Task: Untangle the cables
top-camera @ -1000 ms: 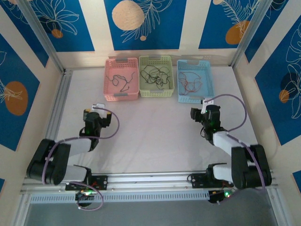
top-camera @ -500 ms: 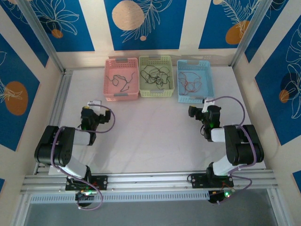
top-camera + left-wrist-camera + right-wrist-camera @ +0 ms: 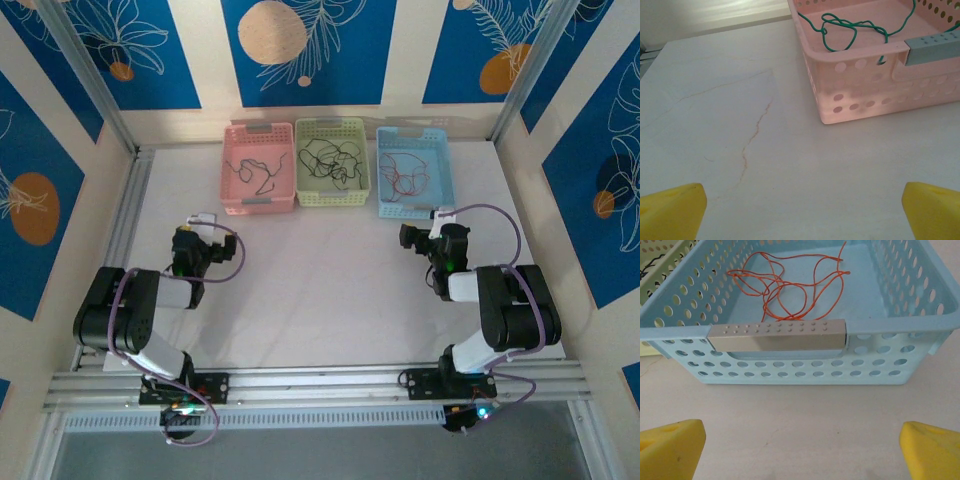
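Left claw [image 3: 802, 212]: jaws wide, nothing held; its yellow fingertips [image 3: 670, 210] are cut by the lower frame edge. Ahead and to its right on the white worktop [image 3: 790, 150] stands the pink perforated plastic basket [image 3: 865, 95], cropped at top and right. It holds the thin dark green wire [image 3: 840, 32], whose far loops leave the frame. Right claw [image 3: 801, 449]: jaws wide, empty. Directly ahead, the light blue perforated plastic basket [image 3: 805, 367] holds the thin orange-red wire [image 3: 790, 285]. Thin black wires [image 3: 330, 160] lie in the light green perforated basket [image 3: 333, 201], ahead between both claws, too fine to count.

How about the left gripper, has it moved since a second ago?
Yes, slightly: the left gripper crept toward the pink basket and a bit left.
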`<state>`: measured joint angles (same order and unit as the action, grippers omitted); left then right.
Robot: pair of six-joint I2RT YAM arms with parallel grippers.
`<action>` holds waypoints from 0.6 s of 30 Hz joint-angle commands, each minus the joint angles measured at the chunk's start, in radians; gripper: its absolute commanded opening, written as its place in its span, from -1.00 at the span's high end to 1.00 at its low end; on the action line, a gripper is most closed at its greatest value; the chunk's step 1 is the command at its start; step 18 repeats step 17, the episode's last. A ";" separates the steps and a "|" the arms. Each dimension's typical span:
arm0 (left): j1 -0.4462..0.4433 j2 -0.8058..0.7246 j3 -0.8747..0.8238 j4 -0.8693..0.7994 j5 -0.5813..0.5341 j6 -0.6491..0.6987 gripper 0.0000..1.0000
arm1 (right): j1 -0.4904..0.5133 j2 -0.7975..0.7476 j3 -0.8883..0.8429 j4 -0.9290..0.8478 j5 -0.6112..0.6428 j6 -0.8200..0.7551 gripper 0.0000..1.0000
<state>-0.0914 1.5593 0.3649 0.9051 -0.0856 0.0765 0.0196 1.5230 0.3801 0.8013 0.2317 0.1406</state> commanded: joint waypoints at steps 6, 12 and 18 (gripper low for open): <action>0.013 0.001 0.011 0.026 0.018 -0.020 -1.00 | 0.008 0.000 0.021 0.036 0.004 -0.015 -0.99; 0.012 0.000 0.011 0.026 0.018 -0.020 -1.00 | -0.010 0.005 0.036 0.009 -0.102 -0.036 -0.99; 0.012 0.001 0.010 0.026 0.018 -0.020 -1.00 | -0.010 -0.001 0.029 0.019 -0.104 -0.036 -0.99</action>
